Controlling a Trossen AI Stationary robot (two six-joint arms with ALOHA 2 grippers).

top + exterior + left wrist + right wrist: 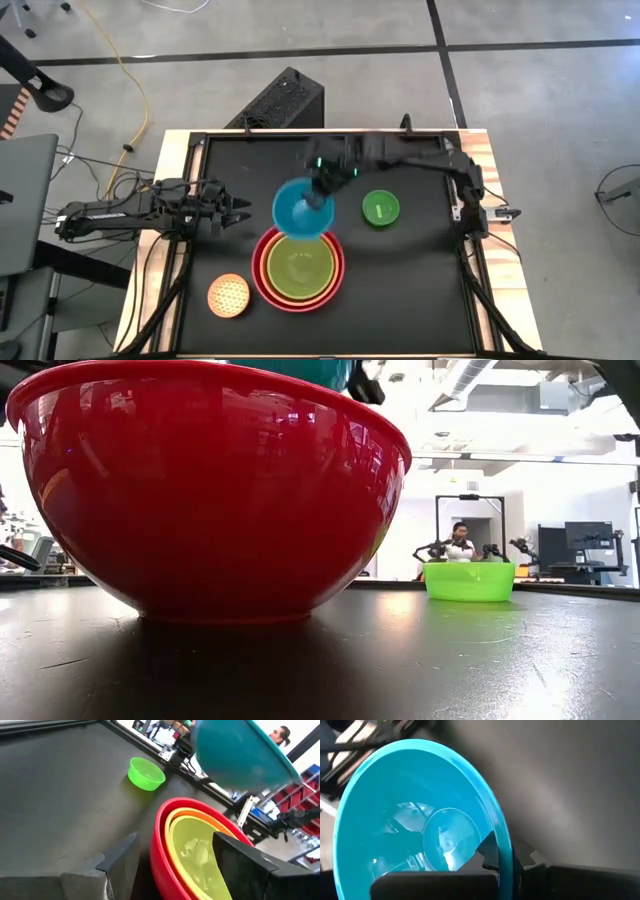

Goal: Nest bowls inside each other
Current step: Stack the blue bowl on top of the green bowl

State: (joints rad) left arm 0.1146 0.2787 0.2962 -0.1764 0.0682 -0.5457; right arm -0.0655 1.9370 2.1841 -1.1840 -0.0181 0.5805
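A red-pink bowl (259, 272) stands on the black table near the front middle. An orange bowl (176, 818) is nested in it, and a lime green bowl (300, 266) in that. A blue bowl (297, 208) hangs tilted above the stack's far edge, with my right gripper (322, 190) shut on it. A small green bowl (380, 208) stands on its base to the right. A pale-yellow dotted bowl (228, 295) sits at the front left. My left gripper (240, 212) waits open at the table's left, pointing at the stack. My right gripper holds the blue bowl by its rim (504, 845). One finger (489, 851) is inside the bowl and the other (526, 857) outside its wall. The fingers slant down from the table's far right. The bowl is lifted clear and tilted, its hollow facing the gripper.
Raised black edges frame the black table top (420, 290). A black box (285, 100) stands beyond the far edge. In the low view a person (460, 542) sits far behind the table. Bare table lies at the far left and front right.
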